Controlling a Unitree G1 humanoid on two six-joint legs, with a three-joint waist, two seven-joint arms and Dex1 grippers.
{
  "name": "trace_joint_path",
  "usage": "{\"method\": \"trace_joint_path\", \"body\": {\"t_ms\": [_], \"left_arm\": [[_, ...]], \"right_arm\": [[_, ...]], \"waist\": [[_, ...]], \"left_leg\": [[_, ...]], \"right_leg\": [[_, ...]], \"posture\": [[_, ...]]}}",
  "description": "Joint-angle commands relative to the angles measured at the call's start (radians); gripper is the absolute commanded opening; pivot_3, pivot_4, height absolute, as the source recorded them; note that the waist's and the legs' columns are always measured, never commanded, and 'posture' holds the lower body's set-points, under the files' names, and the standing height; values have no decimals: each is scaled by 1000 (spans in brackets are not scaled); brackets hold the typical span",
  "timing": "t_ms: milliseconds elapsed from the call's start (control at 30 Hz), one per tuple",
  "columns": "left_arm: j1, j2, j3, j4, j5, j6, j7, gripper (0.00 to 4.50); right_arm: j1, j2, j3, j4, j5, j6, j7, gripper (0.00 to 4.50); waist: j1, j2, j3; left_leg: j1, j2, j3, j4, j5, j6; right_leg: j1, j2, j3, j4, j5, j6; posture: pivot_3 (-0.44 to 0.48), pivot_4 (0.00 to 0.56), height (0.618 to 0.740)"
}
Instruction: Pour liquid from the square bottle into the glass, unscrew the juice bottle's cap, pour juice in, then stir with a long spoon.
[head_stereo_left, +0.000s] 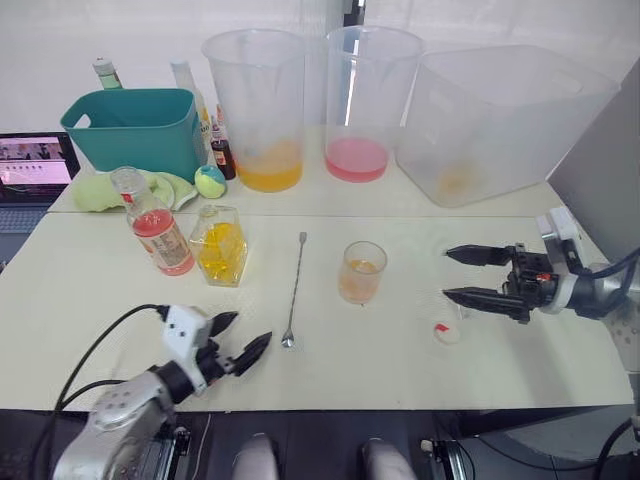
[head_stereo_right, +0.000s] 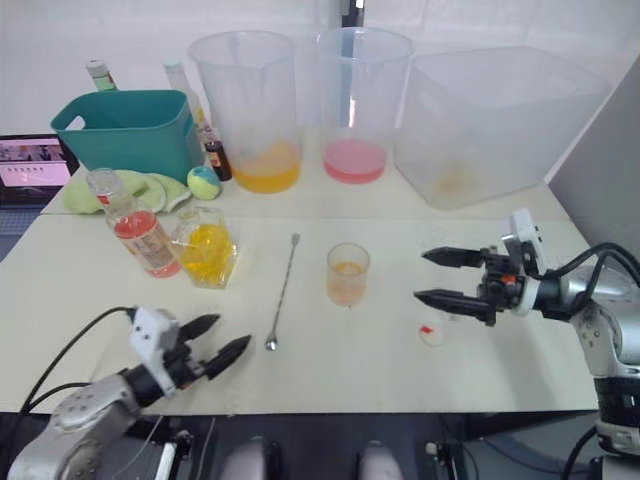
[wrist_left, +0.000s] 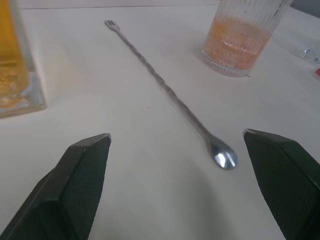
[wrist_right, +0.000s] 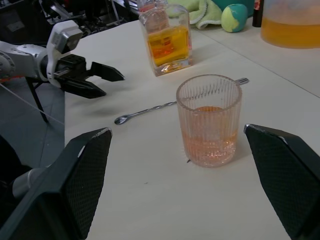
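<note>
One glass (head_stereo_left: 362, 271) with a little orange liquid stands mid-table (head_stereo_left: 330, 380), the long spoon (head_stereo_left: 295, 290) lying flat just to its left, the square bottle (head_stereo_left: 220, 245) and uncapped juice bottle (head_stereo_left: 155, 225) further left, and the cap (head_stereo_left: 443, 331) loose on the table to its right. The left gripper (head_stereo_left: 238, 342) hovers low near the table's front edge, fingers wide apart and empty, aimed at the spoon's bowl, while the right gripper (head_stereo_left: 463, 275) reaches in level from the right, also spread wide and empty, beside the cap. The right wrist view looks past the ribbed glass to the other gripper, and the left wrist view shows the spoon's small forked far end.
</note>
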Motion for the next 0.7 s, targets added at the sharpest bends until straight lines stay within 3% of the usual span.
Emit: {"method": "trace_joint_path", "body": {"t_ms": [33, 167, 333, 500, 700], "left_arm": [[-101, -71, -145, -42, 95, 80, 159, 4480], [-198, -167, -269, 10, 185, 140, 279, 4480], [-272, -223, -379, 90, 248, 210, 331, 4480], [-289, -199, -404, 145, 281, 333, 340, 2945], [-284, -169, -426, 142, 292, 330, 308, 921]], "right_arm": [[-29, -5, 4, -76, 26, 11, 17, 4500], [22, -8, -6, -164, 34, 9, 2, 4500], [53, -10, -2, -242, 20, 7, -45, 4500], [55, -7, 8, -289, 31, 26, -77, 4500], [72, -14, -4, -306, 30, 23, -90, 4500]], "waist": [[3, 2, 0], [5, 2, 0], [3, 2, 0], [1, 4, -1], [1, 8, -3]], "left_leg": [[0, 0, 0, 0, 0, 0], [0, -2, -3, 1, 0, 0], [0, -2, -6, 0, 0, 0], [1, -2, -8, 0, 0, 0], [1, -2, -10, 0, 0, 0]], "right_leg": [[0, 0, 0, 0, 0, 0], [3, 0, 0, -1, 0, 1], [4, 1, -1, -1, 0, 1], [6, 1, -3, -1, 0, 1], [7, 0, -5, -2, 0, 0]], "posture": [[0, 150, 724], [0, 150, 724], [0, 150, 724], [0, 150, 724], [0, 150, 724]]}}
